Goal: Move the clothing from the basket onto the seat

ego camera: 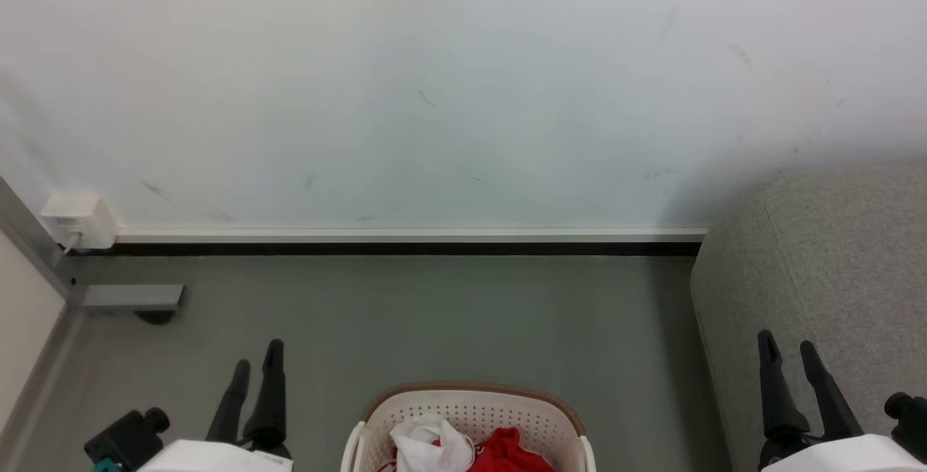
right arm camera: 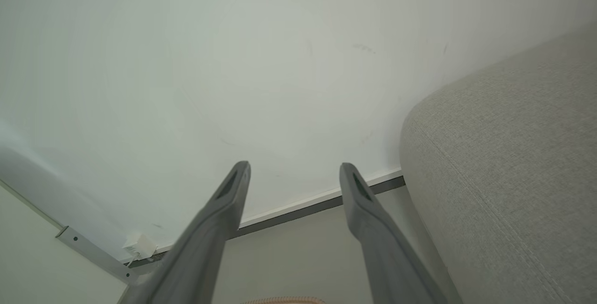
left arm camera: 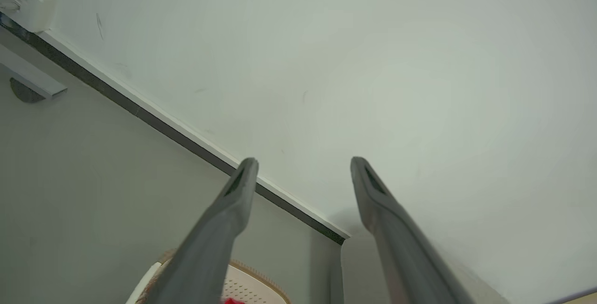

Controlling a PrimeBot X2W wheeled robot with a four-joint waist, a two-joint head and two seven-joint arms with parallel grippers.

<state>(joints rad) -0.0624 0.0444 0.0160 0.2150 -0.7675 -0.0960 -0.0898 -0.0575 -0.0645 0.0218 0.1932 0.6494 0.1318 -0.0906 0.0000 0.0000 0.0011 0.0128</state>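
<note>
Left gripper (ego camera: 258, 356): recorded at the lower left of the head view, over the floor (ego camera: 434, 313), left of the basket and apart from it. Its two dark fingers are spread wide in the left wrist view, with wall and skirting seen through the gap. No object is gripped.

Right gripper (ego camera: 786, 342): recorded at the lower right of the head view, in front of the seat's rounded near end. Its fingers are likewise parted wide in the right wrist view, with wall and skirting seen between them. No object is gripped.

Basket (ego camera: 471, 389): placed on the floor at the bottom centre of the head view, between the two grippers. Only the far part is in frame: cream perforated wall, brown rim, white handles at either side.

Clothing (ego camera: 510, 450): lying inside the basket, bunched. A white part is noted on the left and a red part on the right, the two touching. It is touched by neither gripper.

Seat (ego camera: 833, 262): grey textured upholstery at the right edge, reaching back to the wall (ego camera: 434, 81), right of the basket and apart from it. A seam line is noted in the right wrist view.

Skirting (ego camera: 405, 240): pale strip over a dark band, ending at the seat.

Socket box (ego camera: 78, 220): white, fixed low on the wall at far left.

Metal bar (ego camera: 134, 297): grey, just below the socket box, at floor level.
</note>
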